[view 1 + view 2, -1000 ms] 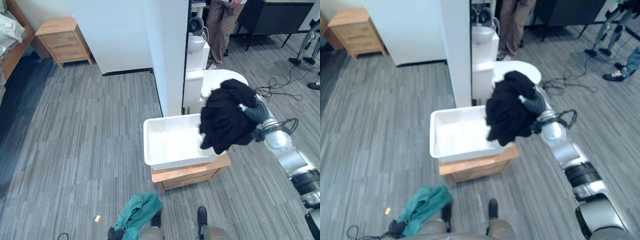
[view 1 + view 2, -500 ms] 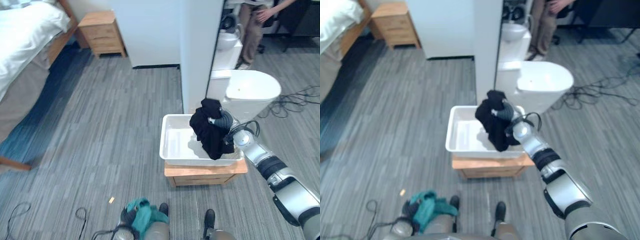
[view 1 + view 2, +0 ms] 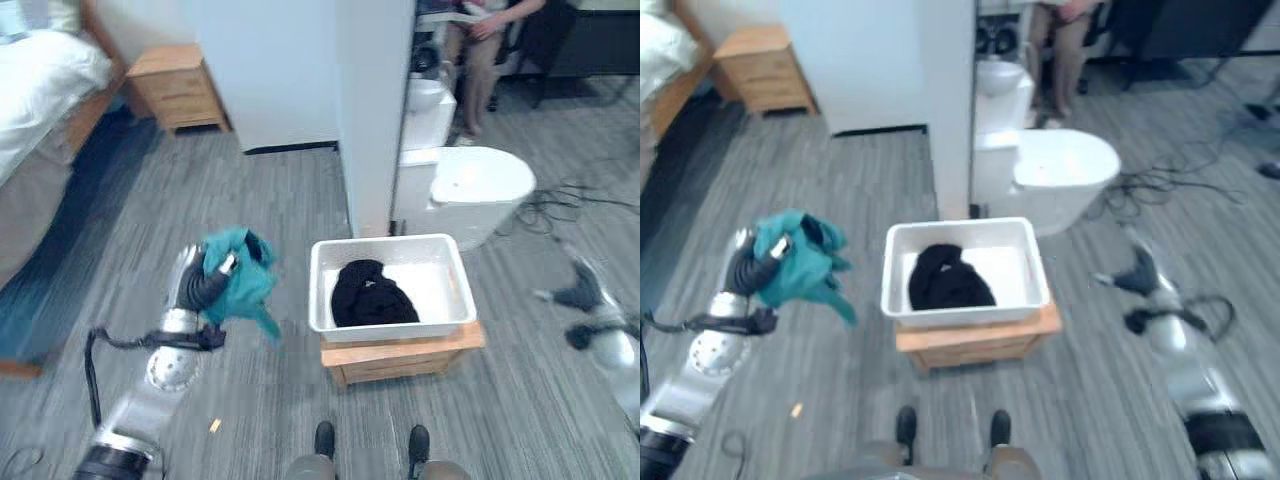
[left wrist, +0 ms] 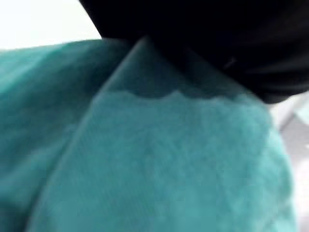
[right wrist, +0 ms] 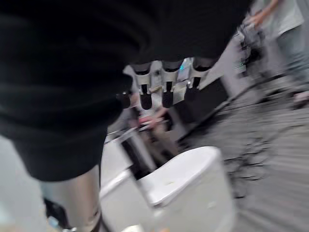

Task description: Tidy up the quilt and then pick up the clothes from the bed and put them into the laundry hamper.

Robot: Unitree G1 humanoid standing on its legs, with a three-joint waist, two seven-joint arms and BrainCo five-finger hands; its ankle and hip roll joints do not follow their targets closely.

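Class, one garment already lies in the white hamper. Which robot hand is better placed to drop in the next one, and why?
The left robot hand. It already holds the teal garment raised beside the white hamper, where the black garment lies. The right robot hand hangs out to the far side, fingers straight, holding nothing.

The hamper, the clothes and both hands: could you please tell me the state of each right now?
White hamper: on a low wooden stand, holding one garment.
Black garment: lying inside the hamper.
Teal garment: held up left of the hamper.
Left hand: shut on the teal garment.
Right hand: empty, fingers straight.
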